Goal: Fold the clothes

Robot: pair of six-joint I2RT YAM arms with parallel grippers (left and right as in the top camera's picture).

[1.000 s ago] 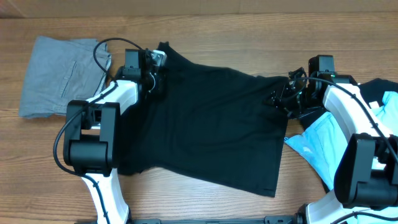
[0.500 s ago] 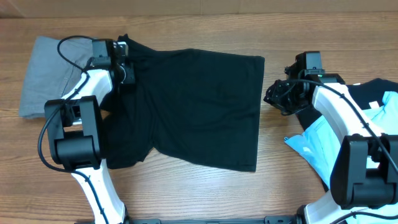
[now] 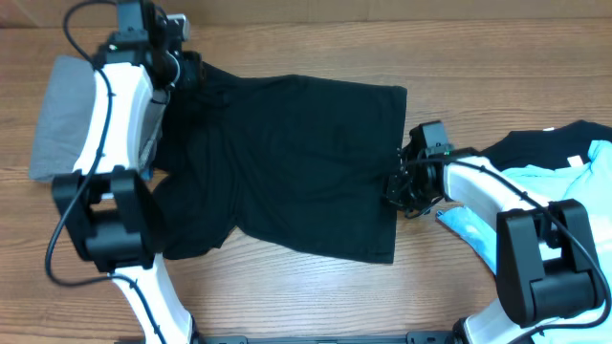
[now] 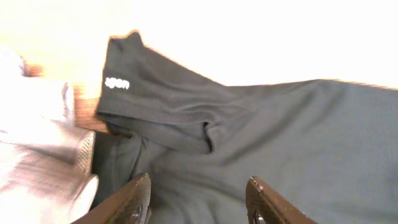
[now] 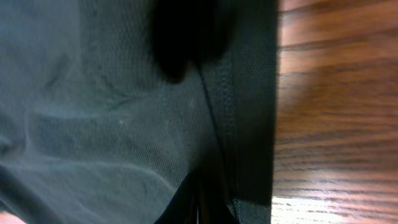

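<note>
Two changes within the last second. At the left sleeve of the black shirt [image 3: 296, 162]: left pincer [image 4: 198, 190] opening, jaws apart, off the cloth and hanging high above the sleeve with the white label [image 4: 117, 83]; grips nothing. At the shirt's right hem: right pincer [image 3: 400, 194] brought in from the bare desk [image 3: 478, 57] beside the shirt and shut tight, apparently nipping the hem's edge.

Means, most likely, spreading still under way: shirt still bunched in places, hem in hand for a pull rightward to flatten it.

Lies between the right pincer's tips at the hem; lies ahead of and well below the left one. Grey garment [image 3: 57, 124] just beside the shirt's left side, blue shirt [image 3: 497, 215] near its right, apart.
</note>
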